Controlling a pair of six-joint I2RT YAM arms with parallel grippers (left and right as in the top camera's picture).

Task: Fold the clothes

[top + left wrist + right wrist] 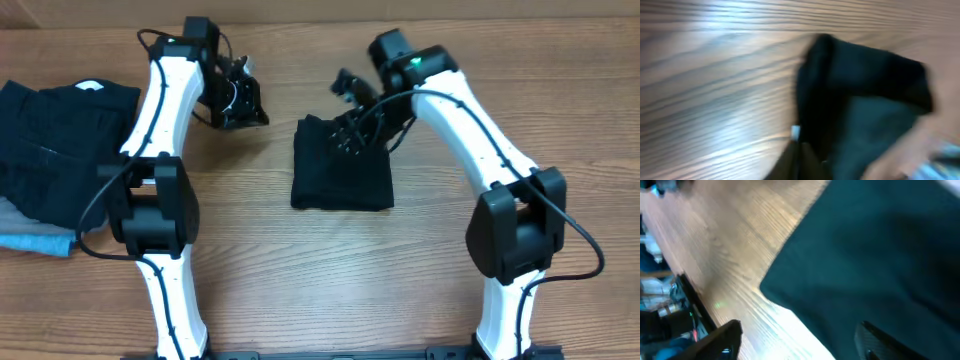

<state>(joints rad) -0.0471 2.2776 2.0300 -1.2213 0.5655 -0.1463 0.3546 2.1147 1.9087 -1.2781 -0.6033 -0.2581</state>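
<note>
A black garment (341,165) lies folded into a rough square at the table's middle. My right gripper (352,125) hovers over its far edge. In the right wrist view the fingers (800,330) are spread wide, empty, above a corner of the black cloth (875,255). A rumpled black T-shirt (55,140) with a white neck tag (90,87) lies at the far left. My left gripper (240,100) is between the two, above bare wood. In the blurred left wrist view its fingers (801,162) look pressed together, with black cloth (865,100) just beyond.
A light blue cloth (35,240) sticks out from under the rumpled shirt at the left edge. The wooden table (330,280) runs to the front edge, where both arm bases stand.
</note>
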